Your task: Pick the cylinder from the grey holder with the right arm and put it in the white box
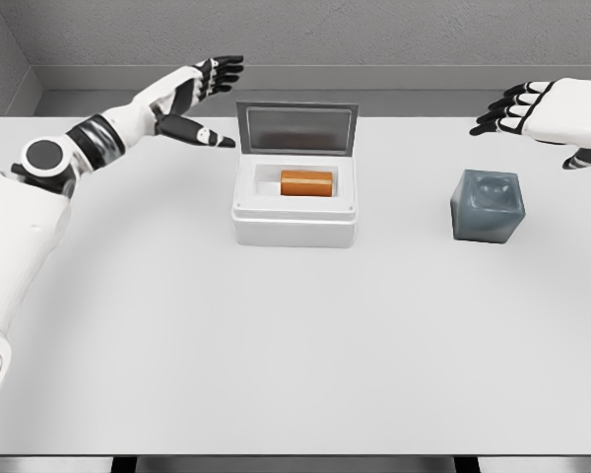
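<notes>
Up at the right edge, the right hand (544, 110) hovers palm down with fingers spread and relaxed, holding nothing (its dark fingertips point left), above and behind the grey holder (488, 205), well clear of it. Further left, the orange cylinder (306, 183) lies on its side inside the white box (295, 219), long axis running left to right, lid (296, 129) standing open behind it. Beyond the box, the left hand (199, 99) reaches in, fingers splayed and empty, near the lid's left edge.

Both arms wear glossy white shells with black joint bands; the left hand (199, 87) and right hand (542, 110) have black-tipped fingers.
</notes>
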Action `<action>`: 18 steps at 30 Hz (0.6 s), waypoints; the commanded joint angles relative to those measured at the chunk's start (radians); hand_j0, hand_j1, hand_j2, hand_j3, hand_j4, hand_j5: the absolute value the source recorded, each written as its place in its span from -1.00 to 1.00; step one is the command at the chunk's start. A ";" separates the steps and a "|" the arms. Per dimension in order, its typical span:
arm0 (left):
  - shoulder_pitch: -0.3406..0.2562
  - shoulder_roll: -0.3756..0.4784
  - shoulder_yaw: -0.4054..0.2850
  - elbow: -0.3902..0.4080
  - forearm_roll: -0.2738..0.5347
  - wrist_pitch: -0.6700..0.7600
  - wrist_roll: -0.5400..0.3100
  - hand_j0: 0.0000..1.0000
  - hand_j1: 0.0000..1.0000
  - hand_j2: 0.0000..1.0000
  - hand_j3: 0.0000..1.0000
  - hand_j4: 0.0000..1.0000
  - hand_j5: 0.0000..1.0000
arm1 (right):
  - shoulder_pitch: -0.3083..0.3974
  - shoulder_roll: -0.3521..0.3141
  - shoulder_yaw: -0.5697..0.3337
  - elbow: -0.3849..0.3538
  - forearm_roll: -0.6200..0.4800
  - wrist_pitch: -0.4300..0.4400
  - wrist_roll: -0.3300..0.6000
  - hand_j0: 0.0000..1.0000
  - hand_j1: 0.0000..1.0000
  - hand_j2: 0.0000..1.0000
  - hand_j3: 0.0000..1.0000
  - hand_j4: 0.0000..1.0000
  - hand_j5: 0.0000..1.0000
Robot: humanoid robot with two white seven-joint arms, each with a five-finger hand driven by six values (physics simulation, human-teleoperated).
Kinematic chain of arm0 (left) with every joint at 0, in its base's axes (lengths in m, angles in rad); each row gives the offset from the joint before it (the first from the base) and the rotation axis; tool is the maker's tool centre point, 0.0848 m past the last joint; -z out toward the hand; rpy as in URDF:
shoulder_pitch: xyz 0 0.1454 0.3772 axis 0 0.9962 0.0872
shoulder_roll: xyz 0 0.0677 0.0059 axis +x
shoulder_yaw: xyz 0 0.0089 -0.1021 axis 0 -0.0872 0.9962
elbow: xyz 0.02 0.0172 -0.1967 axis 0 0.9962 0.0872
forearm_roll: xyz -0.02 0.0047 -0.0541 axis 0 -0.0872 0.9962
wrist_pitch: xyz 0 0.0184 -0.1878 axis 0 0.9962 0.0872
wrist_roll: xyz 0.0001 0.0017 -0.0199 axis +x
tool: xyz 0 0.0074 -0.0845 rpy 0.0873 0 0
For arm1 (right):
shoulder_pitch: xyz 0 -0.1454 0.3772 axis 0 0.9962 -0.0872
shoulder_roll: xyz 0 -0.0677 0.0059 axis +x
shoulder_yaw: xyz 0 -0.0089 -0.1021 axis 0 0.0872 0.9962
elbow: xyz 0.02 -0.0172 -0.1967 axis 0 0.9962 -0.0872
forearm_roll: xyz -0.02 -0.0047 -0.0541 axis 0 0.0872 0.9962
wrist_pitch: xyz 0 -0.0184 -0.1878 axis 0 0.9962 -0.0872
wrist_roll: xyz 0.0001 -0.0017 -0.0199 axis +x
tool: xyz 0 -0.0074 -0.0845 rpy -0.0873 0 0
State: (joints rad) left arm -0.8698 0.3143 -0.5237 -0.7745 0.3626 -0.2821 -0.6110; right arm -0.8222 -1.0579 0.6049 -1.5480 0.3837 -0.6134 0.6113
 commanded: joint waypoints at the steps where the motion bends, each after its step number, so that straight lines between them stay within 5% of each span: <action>1: 0.000 -0.004 0.001 -0.049 0.007 0.011 0.000 1.00 1.00 1.00 1.00 1.00 1.00 | 0.000 -0.010 -0.001 -0.004 -0.003 0.003 0.000 1.00 1.00 1.00 1.00 1.00 1.00; 12: 0.026 -0.009 -0.004 -0.058 0.009 0.001 0.000 1.00 1.00 1.00 1.00 1.00 1.00 | 0.002 -0.011 0.001 -0.007 -0.003 0.003 0.000 1.00 1.00 1.00 1.00 1.00 1.00; 18: 0.057 0.003 -0.029 -0.143 0.010 0.003 0.000 1.00 1.00 1.00 1.00 1.00 1.00 | 0.002 -0.011 0.001 -0.009 -0.003 0.003 0.000 1.00 1.00 1.00 1.00 1.00 1.00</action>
State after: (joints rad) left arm -0.8115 0.3123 -0.5479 -0.8919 0.3660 -0.2817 -0.6110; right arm -0.8207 -1.0679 0.6065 -1.5571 0.3837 -0.6134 0.6113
